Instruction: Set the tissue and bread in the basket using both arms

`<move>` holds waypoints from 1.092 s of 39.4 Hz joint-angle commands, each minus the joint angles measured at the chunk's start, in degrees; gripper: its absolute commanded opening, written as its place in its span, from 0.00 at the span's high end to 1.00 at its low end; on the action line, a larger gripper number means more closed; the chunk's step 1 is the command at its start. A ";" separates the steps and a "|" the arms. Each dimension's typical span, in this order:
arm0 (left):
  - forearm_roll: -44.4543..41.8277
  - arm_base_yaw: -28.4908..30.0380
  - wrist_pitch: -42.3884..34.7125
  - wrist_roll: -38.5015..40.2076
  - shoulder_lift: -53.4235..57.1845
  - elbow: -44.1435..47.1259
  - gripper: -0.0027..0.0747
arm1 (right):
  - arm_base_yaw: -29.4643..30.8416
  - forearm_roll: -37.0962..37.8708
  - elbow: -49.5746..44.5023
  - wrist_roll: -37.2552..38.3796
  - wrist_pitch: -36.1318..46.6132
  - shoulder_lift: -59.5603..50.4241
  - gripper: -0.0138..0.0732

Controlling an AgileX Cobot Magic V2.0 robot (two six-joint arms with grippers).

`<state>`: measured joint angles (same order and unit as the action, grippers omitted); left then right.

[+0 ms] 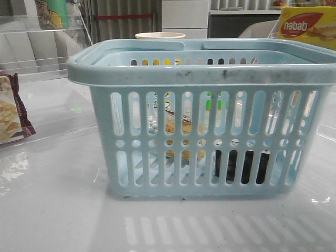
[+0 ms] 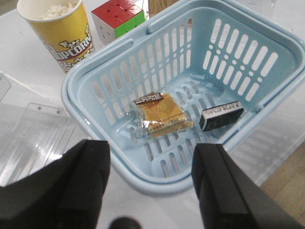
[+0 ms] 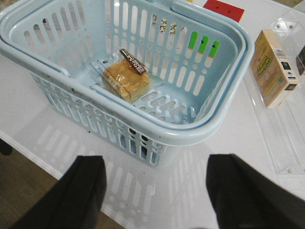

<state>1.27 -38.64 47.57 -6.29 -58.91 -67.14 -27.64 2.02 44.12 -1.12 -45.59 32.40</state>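
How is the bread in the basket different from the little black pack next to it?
The bread is pale yellow-tan inside a clear wrapper with a dark label strip; the tissue is a black pack with a white side. The bread looks bigger and squarer, the tissue narrower and blockier. Both lie apart from each other on the floor of the blue basket, and neither gripper holds them.
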 commanded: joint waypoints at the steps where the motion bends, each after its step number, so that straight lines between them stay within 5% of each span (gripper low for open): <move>1: -0.45 -0.45 -4.15 0.00 7.48 4.08 0.41 | -0.05 0.80 1.53 -0.38 3.96 0.06 0.21; 15: -1.89 -0.45 -0.38 0.99 31.88 21.32 0.41 | -0.05 0.80 1.53 -0.38 3.90 0.06 0.21; 22: -9.68 -0.45 3.66 9.37 39.33 25.82 0.41 | -0.05 0.80 1.53 -0.38 1.98 0.06 0.21; 38: -10.12 -0.45 3.55 9.37 41.09 31.43 0.41 | -0.05 2.32 1.53 -0.38 -2.50 0.06 0.21; 43: -10.12 -0.45 3.55 9.37 41.09 32.57 0.49 | -0.05 2.32 1.53 -0.38 -4.97 0.06 0.32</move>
<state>-8.40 -38.64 55.26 2.52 -17.19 -33.65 -27.64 3.18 44.12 -1.12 -52.52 32.40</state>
